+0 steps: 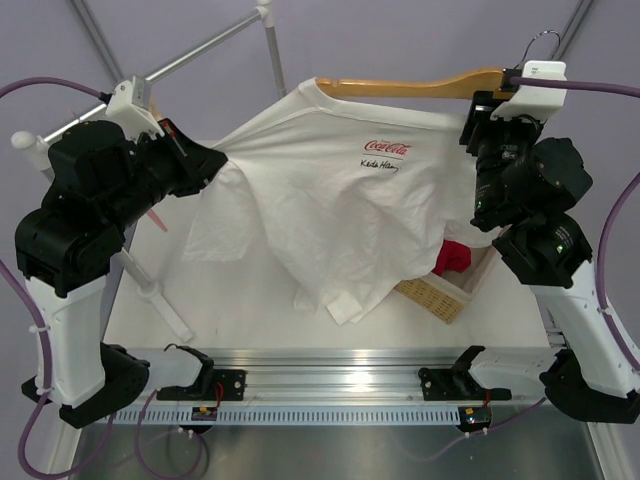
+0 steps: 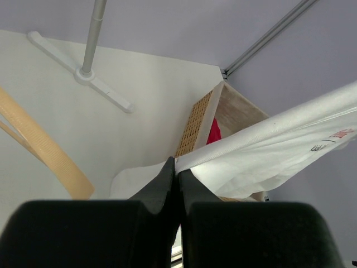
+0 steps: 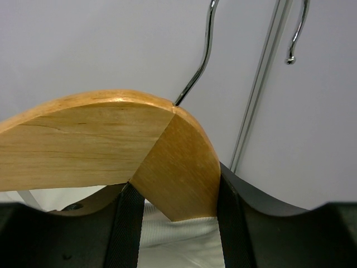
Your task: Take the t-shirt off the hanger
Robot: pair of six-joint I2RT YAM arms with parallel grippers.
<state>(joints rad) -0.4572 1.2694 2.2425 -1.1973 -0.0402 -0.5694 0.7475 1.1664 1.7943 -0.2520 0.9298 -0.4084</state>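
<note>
The white t-shirt (image 1: 340, 210) with small red Coca-Cola script hangs from the wooden hanger (image 1: 420, 84), stretched out to the left. My left gripper (image 1: 215, 160) is shut on the shirt's left edge; in the left wrist view the jaws (image 2: 177, 170) pinch the white hem (image 2: 268, 139). My right gripper (image 1: 490, 100) is shut on the hanger's middle, near its silver hook (image 1: 540, 42). In the right wrist view the wooden hanger (image 3: 111, 145) sits between the fingers (image 3: 128, 223), with the shirt's collar (image 3: 178, 240) below.
A wicker basket (image 1: 440, 295) holding a red cloth (image 1: 455, 258) lies under the shirt at the right. A metal rack pole (image 1: 270, 45) stands at the back, its foot in the left wrist view (image 2: 83, 72). A tan curved piece is beside my left gripper.
</note>
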